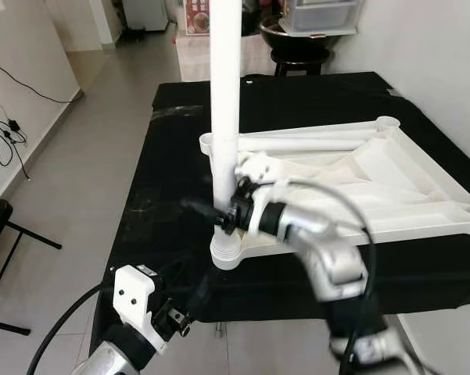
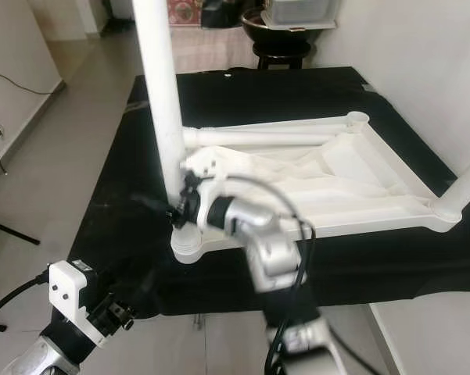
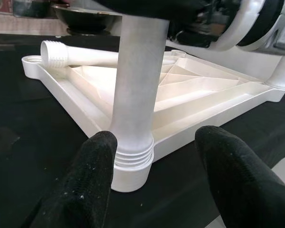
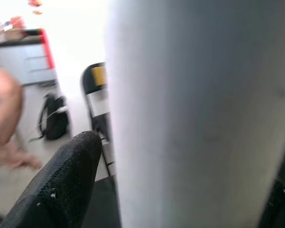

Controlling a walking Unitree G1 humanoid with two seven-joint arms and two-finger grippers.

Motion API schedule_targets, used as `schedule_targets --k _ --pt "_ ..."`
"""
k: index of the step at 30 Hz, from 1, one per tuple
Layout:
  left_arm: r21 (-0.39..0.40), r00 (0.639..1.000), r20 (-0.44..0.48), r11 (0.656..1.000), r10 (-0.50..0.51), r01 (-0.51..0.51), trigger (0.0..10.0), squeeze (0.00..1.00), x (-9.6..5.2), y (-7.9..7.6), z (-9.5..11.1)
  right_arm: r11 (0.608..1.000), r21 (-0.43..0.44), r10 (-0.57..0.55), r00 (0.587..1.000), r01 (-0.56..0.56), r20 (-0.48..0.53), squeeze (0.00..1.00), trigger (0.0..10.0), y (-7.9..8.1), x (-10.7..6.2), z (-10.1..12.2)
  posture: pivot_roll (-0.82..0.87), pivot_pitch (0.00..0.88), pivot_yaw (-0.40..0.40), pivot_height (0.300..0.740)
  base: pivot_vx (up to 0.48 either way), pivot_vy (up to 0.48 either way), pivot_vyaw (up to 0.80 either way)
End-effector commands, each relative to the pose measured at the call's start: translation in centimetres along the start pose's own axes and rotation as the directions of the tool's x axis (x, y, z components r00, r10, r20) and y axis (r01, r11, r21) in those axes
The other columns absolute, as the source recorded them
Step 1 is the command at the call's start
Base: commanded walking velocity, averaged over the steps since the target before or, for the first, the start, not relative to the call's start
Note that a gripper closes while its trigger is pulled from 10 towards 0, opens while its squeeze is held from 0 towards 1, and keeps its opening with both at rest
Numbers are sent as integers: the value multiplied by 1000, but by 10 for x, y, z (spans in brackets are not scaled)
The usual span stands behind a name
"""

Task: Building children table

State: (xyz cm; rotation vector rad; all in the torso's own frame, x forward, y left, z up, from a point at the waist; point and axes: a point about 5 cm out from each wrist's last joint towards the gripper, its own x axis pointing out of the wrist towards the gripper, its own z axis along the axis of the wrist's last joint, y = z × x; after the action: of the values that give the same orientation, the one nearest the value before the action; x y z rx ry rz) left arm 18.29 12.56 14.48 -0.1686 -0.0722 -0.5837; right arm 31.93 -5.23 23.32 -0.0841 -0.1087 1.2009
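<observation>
A white table top point(image 1: 391, 187) lies upside down on a black cloth point(image 1: 160, 211). One white leg point(image 1: 224, 94) stands upright in its near left corner socket point(image 1: 228, 254). My right gripper point(image 1: 219, 212) is open around this leg well above the socket, a finger on each side of it point(image 4: 180, 166). A second leg point(image 1: 305, 144) lies flat across the far side of the top. A third leg point(image 2: 469, 183) rises at the near right corner. My left gripper point(image 3: 156, 137) is open, low at the cloth's near edge, its fingertips point(image 3: 102, 142) short of the socket.
A black stool with a dark bowl point(image 1: 297, 43) and plastic drawers point(image 1: 321, 16) stand beyond the far edge. A white wall runs along the right. Cables point(image 1: 0, 125) trail on the left floor beside a black frame point(image 1: 0, 226). A person's leg point(image 4: 2, 109) is in the background.
</observation>
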Motion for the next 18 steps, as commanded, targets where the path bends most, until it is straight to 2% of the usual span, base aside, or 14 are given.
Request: schedule_targets --k 1,2,6,13,14,15,18 --pt "-3 1000 -10 1000 5 -5 10000 0 0 0 -4 990 -29 140 990 -141 -27 0 10000 4 6 -2 55 97 -12 740 0 0 0" --pt "-3 1000 -10 1000 5 -5 10000 0 0 0 -4 990 -29 140 990 -141 -27 0 10000 4 6 -2 55 97 -12 740 0 0 0" --pt "-4 1000 -8 1000 11 -11 10000 0 0 -1 -4 962 -74 258 964 -262 -67 0 10000 -10 9 8 74 99 -21 740 0 0 0" --pt "-5 1000 -7 1000 14 -14 10000 0 -1 -2 -4 925 -78 366 927 -373 -85 0 10000 -15 7 13 76 103 -22 740 0 0 0" --pt "-6 1000 -7 1000 13 -13 10000 0 -1 -3 -4 899 -67 425 899 -432 -104 0 4235 -15 4 13 76 105 -20 740 0 0 0" --pt "-7 1000 -8 1000 12 -12 10000 0 -1 -3 -4 890 -59 445 888 -453 -113 0 0 -15 3 12 76 105 -20 740 0 0 0" --pt "-7 1000 -8 1000 12 -12 10000 0 -1 -3 -5 882 -54 460 880 -468 -120 0 0 -15 1 11 76 105 -20 740 0 0 0"
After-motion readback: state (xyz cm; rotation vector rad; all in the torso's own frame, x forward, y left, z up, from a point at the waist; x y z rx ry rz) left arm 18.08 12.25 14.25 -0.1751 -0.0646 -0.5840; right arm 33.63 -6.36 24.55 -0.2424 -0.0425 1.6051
